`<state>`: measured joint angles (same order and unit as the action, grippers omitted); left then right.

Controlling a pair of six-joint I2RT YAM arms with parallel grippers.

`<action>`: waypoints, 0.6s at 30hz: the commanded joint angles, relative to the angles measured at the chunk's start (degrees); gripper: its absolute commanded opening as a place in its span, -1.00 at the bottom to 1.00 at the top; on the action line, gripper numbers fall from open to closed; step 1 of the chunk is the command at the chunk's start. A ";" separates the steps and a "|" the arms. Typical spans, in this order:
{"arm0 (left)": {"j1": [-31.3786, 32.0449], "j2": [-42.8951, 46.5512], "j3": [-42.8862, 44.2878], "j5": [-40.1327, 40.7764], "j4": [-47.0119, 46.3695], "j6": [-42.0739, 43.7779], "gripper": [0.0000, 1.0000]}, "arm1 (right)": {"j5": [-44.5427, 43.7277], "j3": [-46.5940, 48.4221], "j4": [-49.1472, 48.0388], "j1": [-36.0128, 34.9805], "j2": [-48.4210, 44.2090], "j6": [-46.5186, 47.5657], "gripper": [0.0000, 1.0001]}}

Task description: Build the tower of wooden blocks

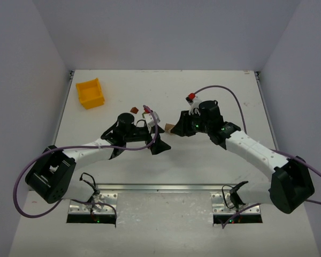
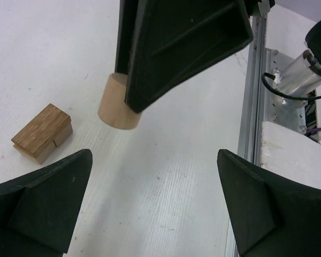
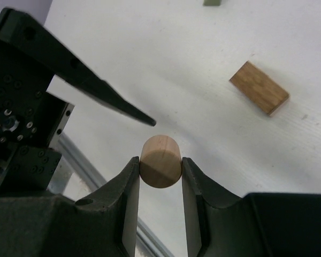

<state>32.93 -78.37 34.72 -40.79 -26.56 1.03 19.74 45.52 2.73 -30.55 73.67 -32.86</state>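
My right gripper (image 3: 159, 161) is shut on a plain tan wooden cylinder (image 3: 160, 160) and holds it well above the table. The cylinder also shows in the left wrist view (image 2: 116, 108), under the right gripper's dark finger (image 2: 176, 48). A tan rectangular block (image 3: 258, 88) lies on top of other blocks beyond it, and also shows in the left wrist view (image 2: 43, 131). My left gripper (image 2: 154, 160) is open and empty, close beside the right gripper (image 1: 175, 128) at the table's middle. A dark red piece (image 1: 134, 110) lies apart. A low stack of blocks shows in the left wrist view.
A yellow plastic bin (image 1: 91, 92) stands at the back left. An olive-green piece (image 3: 211, 2) lies at the top edge of the right wrist view. A metal rail (image 2: 251, 107) runs along the near table edge. The left gripper's finger (image 3: 96, 88) points toward the cylinder.
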 commanded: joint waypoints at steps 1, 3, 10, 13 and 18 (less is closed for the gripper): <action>-0.32 1.98 0.27 -0.24 -1.78 0.51 1.00 | -11.76 6.19 6.39 -0.17 2.16 5.60 -1.00; -0.68 3.14 -0.94 -0.50 -2.76 0.59 1.00 | -14.93 8.12 8.89 -0.16 4.06 7.84 -1.00; -6.37 5.32 0.20 15.05 -4.11 -12.10 1.00 | -19.00 16.88 16.09 -0.24 11.50 16.36 -1.00; -13.32 3.37 3.10 20.94 -1.24 -20.12 1.00 | -19.46 18.80 16.25 -0.54 14.45 17.42 -1.00; -22.57 -2.30 4.81 22.90 1.13 -29.70 1.00 | -22.69 22.25 16.46 -2.74 19.56 20.01 -1.00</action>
<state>15.37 -76.85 37.22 -23.85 -26.24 -17.57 1.07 62.98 18.62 -31.16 89.93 -16.92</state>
